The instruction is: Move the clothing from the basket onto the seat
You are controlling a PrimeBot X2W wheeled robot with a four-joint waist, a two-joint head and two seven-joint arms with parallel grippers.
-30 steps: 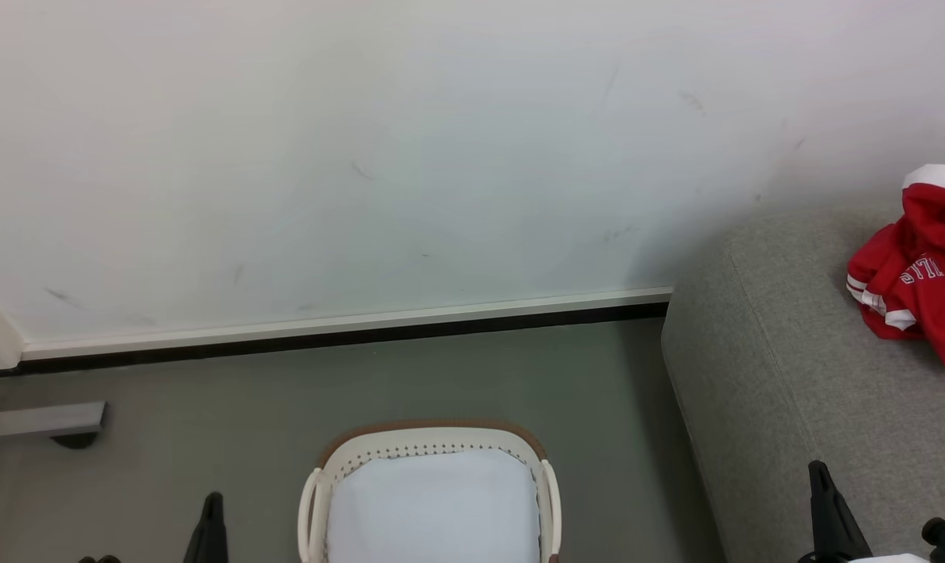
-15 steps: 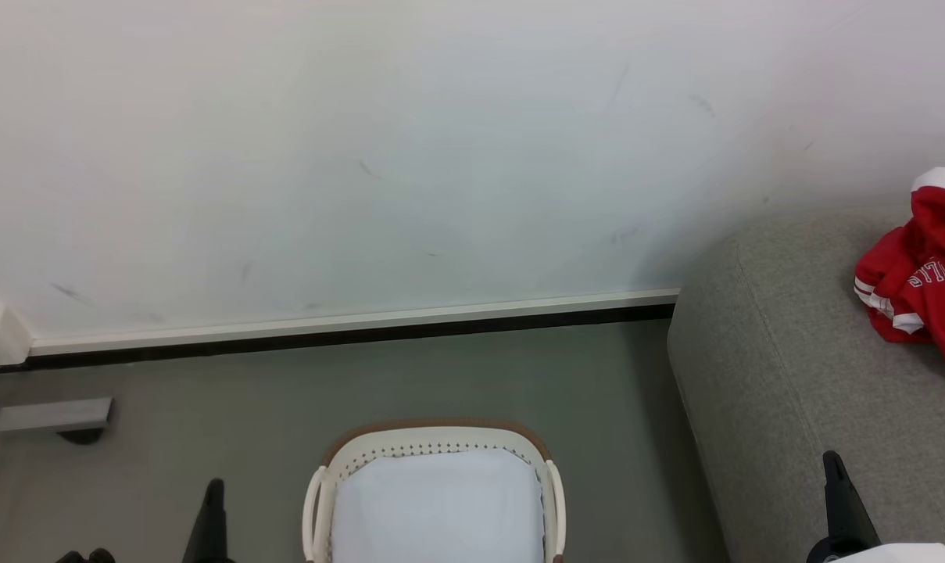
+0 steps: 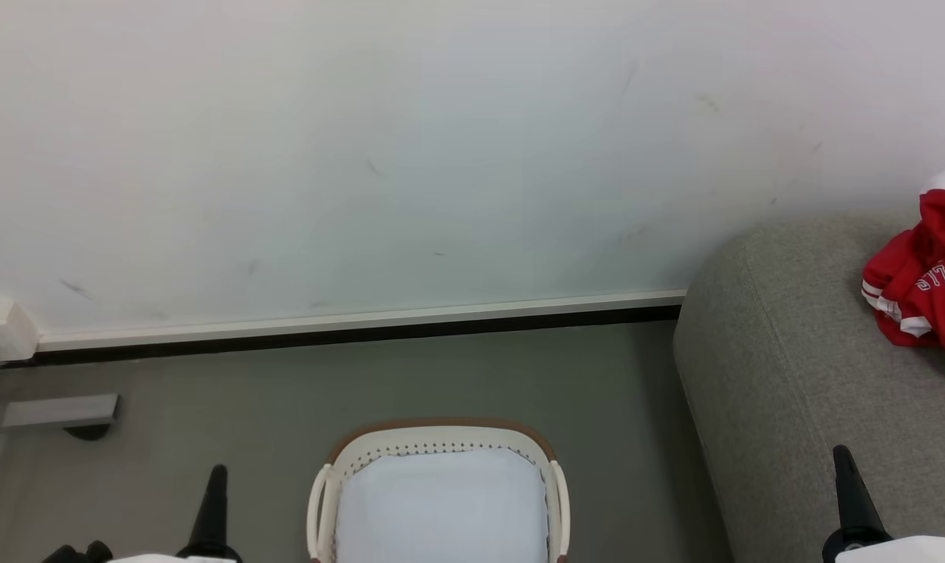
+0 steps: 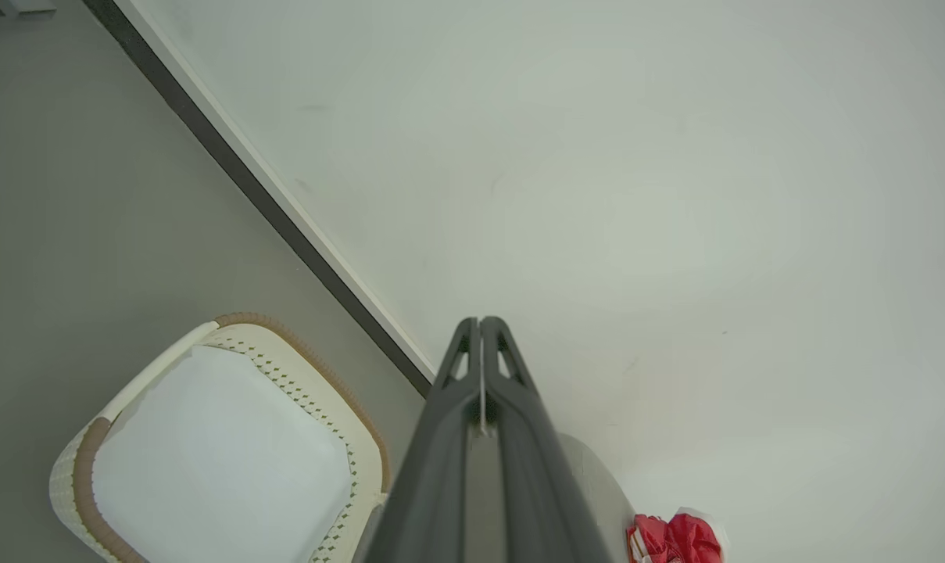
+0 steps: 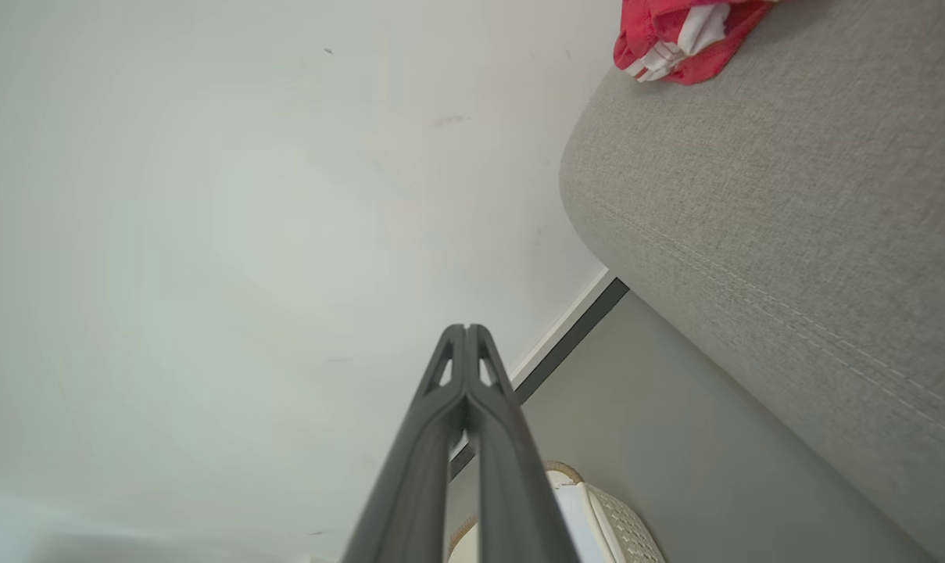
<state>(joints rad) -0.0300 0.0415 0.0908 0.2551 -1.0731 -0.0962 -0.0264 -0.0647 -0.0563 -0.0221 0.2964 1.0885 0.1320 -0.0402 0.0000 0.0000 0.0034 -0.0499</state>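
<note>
Showing the left pincer [image 3: 216,473] with its two dark fingers pressed flat together, gripping nothing, pointing up just left of the basket [image 3: 441,428]. Showing the right pincer [image 3: 842,457] likewise closed tight and empty, well to the right of the basket, with the seat [image 3: 785,367] behind it in the head view.

Moving outward: displaying nothing but white lining [image 3: 441,500] inside the basket, judging by the head and left wrist views, with the basket's near end cut off at the head view's bottom edge. Locating the clothing [image 3: 921,293] well to the right of the basket and farther back, bunched in a red heap with white trim on top of the seat.

Apparently closing out the task rather than starting a pick. Doing this step well:
- looking over the basket's hidden near end for any remaining garment before pulling away;
- keeping both pincers shut and clear of the basket's rim and handles;
- confirming the heap as resting fully on the seat, not slipping toward the edge nearest the basket.
</note>
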